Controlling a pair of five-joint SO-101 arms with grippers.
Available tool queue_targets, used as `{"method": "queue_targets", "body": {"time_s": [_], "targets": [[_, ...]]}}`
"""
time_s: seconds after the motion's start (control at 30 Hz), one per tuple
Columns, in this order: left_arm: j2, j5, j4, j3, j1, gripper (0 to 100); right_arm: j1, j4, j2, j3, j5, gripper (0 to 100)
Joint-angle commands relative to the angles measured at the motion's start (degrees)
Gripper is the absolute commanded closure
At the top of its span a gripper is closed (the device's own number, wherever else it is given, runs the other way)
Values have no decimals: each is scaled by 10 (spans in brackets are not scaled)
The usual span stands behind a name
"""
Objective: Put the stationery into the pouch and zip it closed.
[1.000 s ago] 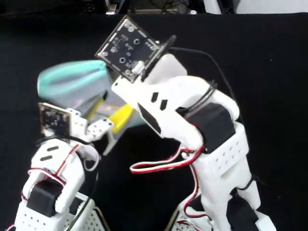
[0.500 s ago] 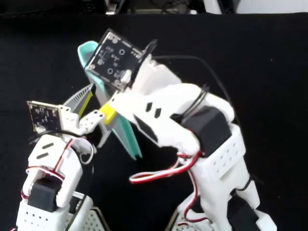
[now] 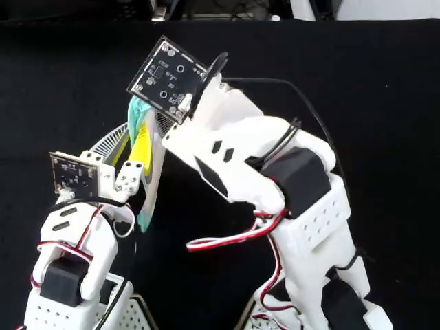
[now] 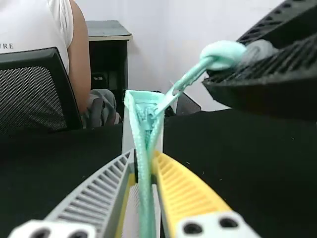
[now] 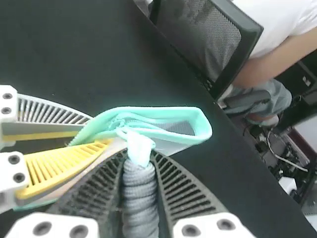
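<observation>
Mint-green pouch is turning edge-on above the left half of the bench, broadside a second ago; left gripper is pinching its rim, right gripper is pinching the zip pull: zipping is likely proceeding.

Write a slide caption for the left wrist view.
Left hand clamps the mint-green fabric pouch along its zipper edge; right hand grips the mint zipper pull.

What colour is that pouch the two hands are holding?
The pouch is mint green, clearest in the right wrist view.
</observation>
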Motion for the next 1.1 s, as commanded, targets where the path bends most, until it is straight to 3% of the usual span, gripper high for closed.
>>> {"method": "queue_targets", "body": {"time_s": [0.0,0.13,0.33,0.43,0.53,0.8,0.97,1.07], "targets": [[0,-7,3,-14,2,970,13,11,-43,-9,-1,986],[-1,-7,3,-14,3,965,2,47,-47,-9,-1,986],[-1,-5,4,-7,7,819,2,60,-48,-9,-1,986],[-1,-5,4,-7,7,861,2,59,-48,-9,-1,986],[-1,-11,4,-8,7,972,2,60,-49,-9,-1,986],[-1,-22,44,-35,16,969,5,91,-50,-13,-1,986],[-1,-84,159,-96,114,969,51,79,-82,-9,-5,986],[-1,-111,184,-102,138,969,95,70,-103,-9,-1,986]]}}
